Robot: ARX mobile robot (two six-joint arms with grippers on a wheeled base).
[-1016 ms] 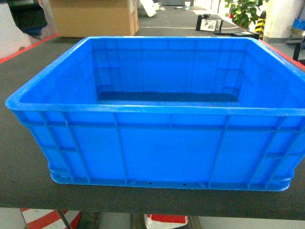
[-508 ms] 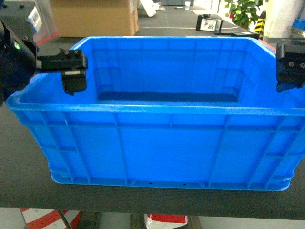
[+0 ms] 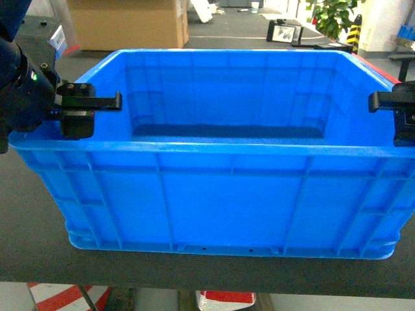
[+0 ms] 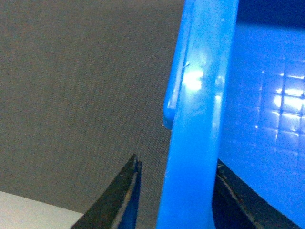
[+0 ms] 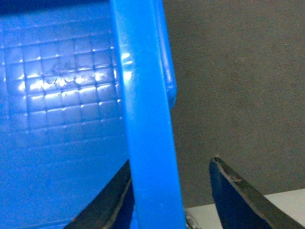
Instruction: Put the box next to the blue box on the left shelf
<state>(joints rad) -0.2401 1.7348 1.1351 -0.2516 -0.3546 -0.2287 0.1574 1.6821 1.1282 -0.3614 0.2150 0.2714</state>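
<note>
The box (image 3: 214,155) sat on the dark table (image 3: 26,227), filling the middle of the head view, open side up and empty. A moment earlier our left gripper (image 3: 81,113) hung above the rim at 9 o'clock and our right gripper (image 3: 399,113) above the rim at 3 o'clock; by now both had dropped lower, each with one finger inside the wall and one outside. We judged that the lift was near, though no shelf showed in any view.

The wrist views added what the head view hid. On the left, the rim (image 4: 195,119) stood between the parted fingers (image 4: 121,200), with a gap on the outer side, so nothing was clamped. On the right, likewise, the rim (image 5: 147,119) stood between open fingers (image 5: 233,195), ungripped.
</note>
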